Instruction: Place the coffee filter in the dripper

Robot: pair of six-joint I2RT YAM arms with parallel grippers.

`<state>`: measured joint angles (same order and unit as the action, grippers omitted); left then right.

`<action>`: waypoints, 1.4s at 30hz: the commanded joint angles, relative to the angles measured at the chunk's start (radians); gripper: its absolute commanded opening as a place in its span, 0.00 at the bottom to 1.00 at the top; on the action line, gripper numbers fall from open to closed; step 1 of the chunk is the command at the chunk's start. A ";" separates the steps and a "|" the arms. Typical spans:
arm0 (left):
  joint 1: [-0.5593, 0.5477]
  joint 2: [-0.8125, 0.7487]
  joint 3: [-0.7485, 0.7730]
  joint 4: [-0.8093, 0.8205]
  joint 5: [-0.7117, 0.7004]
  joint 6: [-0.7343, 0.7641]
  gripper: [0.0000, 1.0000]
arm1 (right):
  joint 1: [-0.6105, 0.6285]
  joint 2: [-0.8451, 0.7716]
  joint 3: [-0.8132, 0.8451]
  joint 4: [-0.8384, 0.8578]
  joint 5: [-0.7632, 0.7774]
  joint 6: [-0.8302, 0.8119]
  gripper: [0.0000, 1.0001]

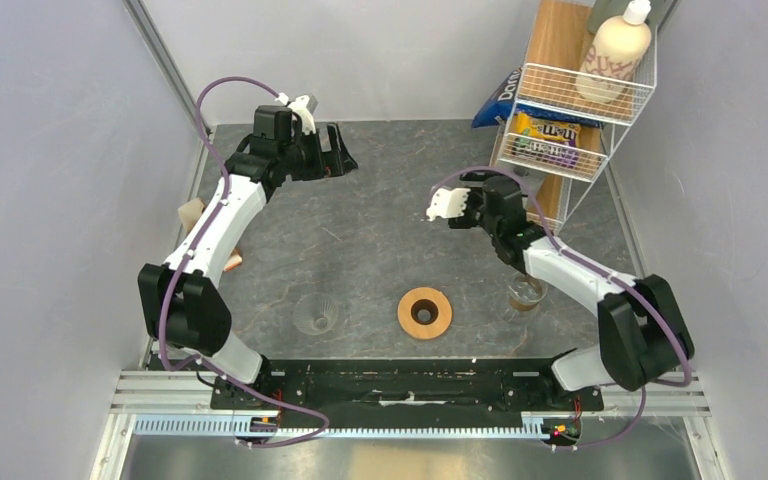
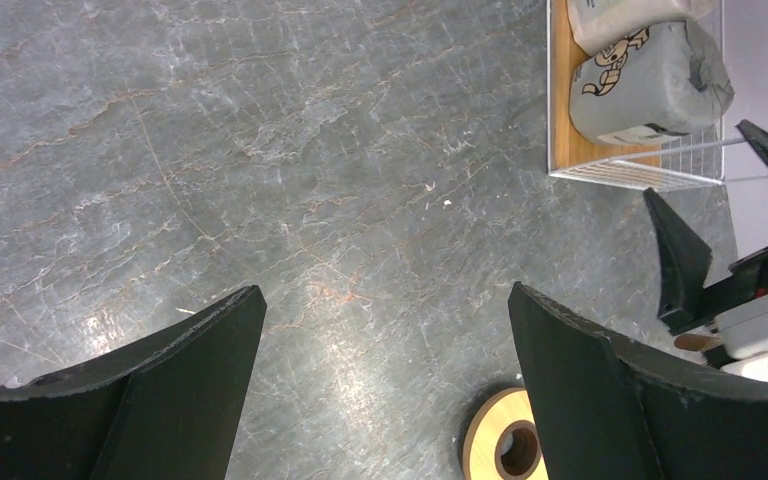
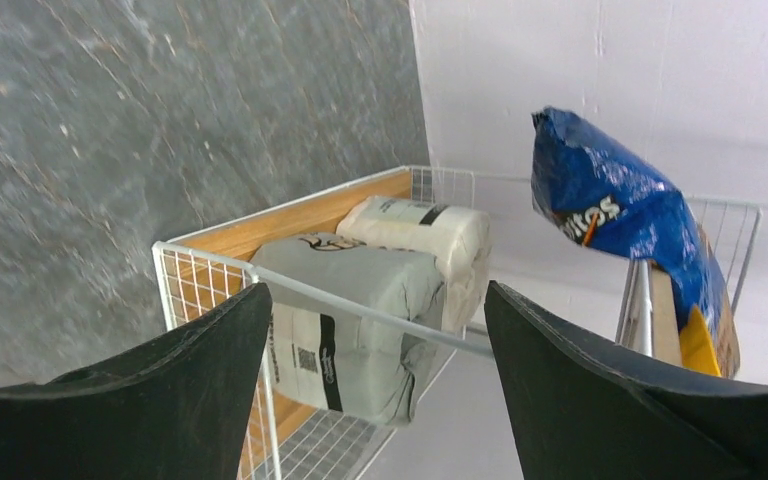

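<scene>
The dripper's clear ribbed glass cone (image 1: 318, 315) stands near the table's front, left of centre. Its wooden ring collar (image 1: 424, 312) lies apart from it to the right and also shows in the left wrist view (image 2: 502, 442). A tan piece that looks like the coffee filter (image 1: 191, 212) peeks out behind the left arm at the table's left edge. My left gripper (image 1: 344, 155) (image 2: 385, 295) hangs open and empty over the back of the table. My right gripper (image 1: 516, 190) (image 3: 377, 290) is open and empty, pointing at the wire rack.
A wire rack (image 1: 580, 120) (image 3: 210, 265) at the back right holds bagged goods (image 3: 350, 320), a blue chip bag (image 3: 615, 215) and a bottle (image 1: 615, 55). A small glass cup (image 1: 526, 293) stands under the right arm. An orange item (image 1: 233, 262) lies by the left arm.
</scene>
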<state>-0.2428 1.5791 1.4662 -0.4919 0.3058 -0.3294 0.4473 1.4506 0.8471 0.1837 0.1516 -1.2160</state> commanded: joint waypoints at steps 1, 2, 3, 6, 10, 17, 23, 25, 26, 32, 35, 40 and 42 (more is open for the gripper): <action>0.000 0.020 0.039 0.006 0.042 -0.019 0.99 | -0.122 -0.107 -0.055 -0.046 0.116 -0.007 0.86; 0.000 0.022 0.042 0.006 0.041 -0.019 0.99 | -0.122 -0.118 -0.051 -0.072 0.127 0.004 0.86; 0.000 0.025 0.043 0.004 0.041 -0.017 0.99 | -0.127 -0.122 -0.043 -0.091 0.139 0.012 0.85; 0.000 0.028 0.056 -0.002 0.042 -0.012 0.99 | -0.169 -0.130 -0.044 -0.107 0.157 0.015 0.84; 0.000 0.023 0.063 -0.009 0.041 0.004 0.99 | -0.233 -0.154 -0.058 -0.138 0.154 0.012 0.84; 0.000 0.015 0.057 -0.016 0.069 0.036 1.00 | -0.314 -0.296 -0.054 -0.366 0.014 0.068 0.87; -0.010 0.001 0.036 -0.014 0.116 0.081 1.00 | -0.299 -0.374 0.245 -0.855 -0.311 0.306 0.89; -0.018 -0.010 0.025 -0.014 0.122 0.100 1.00 | -0.295 -0.371 0.348 -0.970 -0.400 0.386 0.89; -0.021 -0.016 0.019 -0.014 0.124 0.108 1.00 | -0.291 -0.368 0.395 -1.034 -0.429 0.402 0.89; -0.026 -0.046 -0.009 -0.016 0.137 0.142 1.00 | -0.286 -0.348 0.611 -1.472 -0.579 0.410 0.89; -0.026 -0.058 -0.019 -0.019 0.141 0.147 1.00 | -0.287 -0.383 0.622 -1.643 -0.531 0.381 0.89; -0.027 -0.055 -0.022 -0.020 0.161 0.115 1.00 | -0.287 -0.422 0.614 -1.826 -0.473 0.436 0.88; -0.027 -0.049 -0.017 -0.020 0.162 0.113 1.00 | -0.287 -0.438 0.586 -1.862 -0.431 0.446 0.89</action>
<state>-0.2661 1.5604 1.4460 -0.5262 0.4297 -0.2298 0.1596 1.0466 1.4425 -1.4551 -0.3359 -0.8158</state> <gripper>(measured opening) 0.996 0.886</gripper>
